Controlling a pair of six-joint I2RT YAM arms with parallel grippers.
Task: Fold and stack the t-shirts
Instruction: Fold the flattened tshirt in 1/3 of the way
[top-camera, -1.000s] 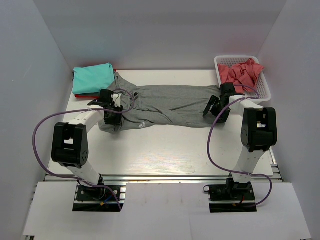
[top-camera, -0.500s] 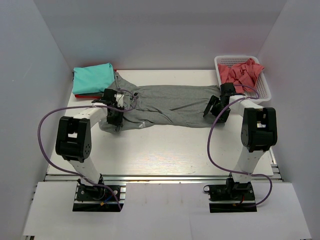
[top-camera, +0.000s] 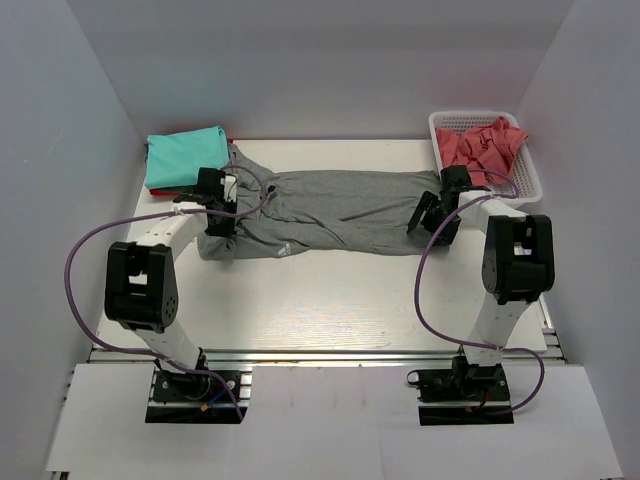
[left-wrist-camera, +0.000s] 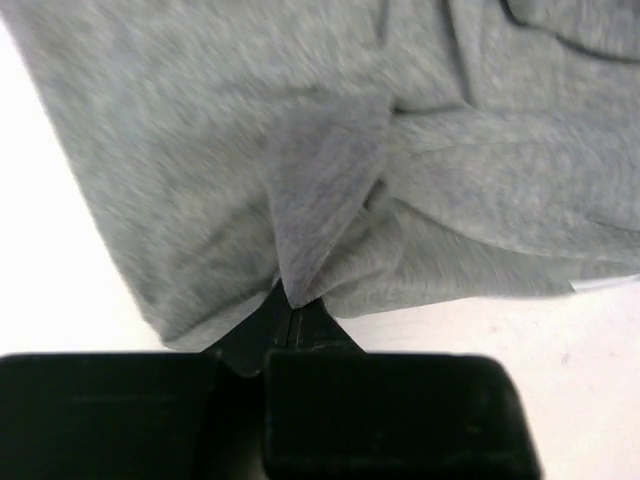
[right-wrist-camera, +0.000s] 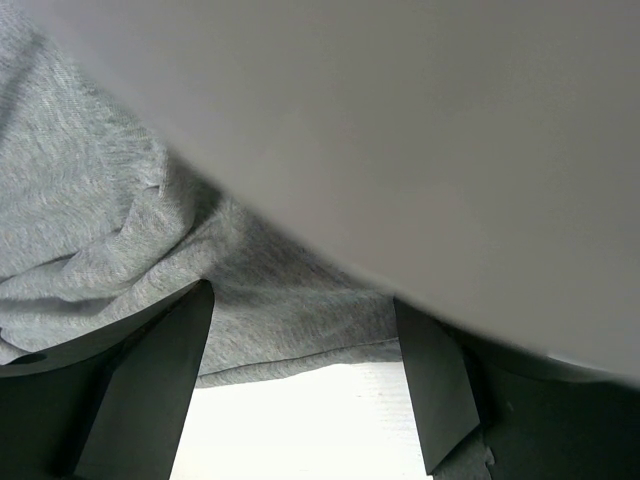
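My left gripper (left-wrist-camera: 290, 312) pinched an edge of the grey t-shirt (left-wrist-camera: 200, 150), presumably for folding. My right gripper (right-wrist-camera: 300, 340) stood wide, hem between its jaws.

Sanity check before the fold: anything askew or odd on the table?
The grey t-shirt lies stretched out but bunched and twisted at its left end, where the left gripper is shut on a pinch of cloth. The coral-pink shirt is a crumpled heap in the basket. Nothing spilled or damaged.

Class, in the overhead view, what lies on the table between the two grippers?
The grey t-shirt spans that stretch: the left gripper is shut on one end, the open right gripper sits at the other. The top view shows it.
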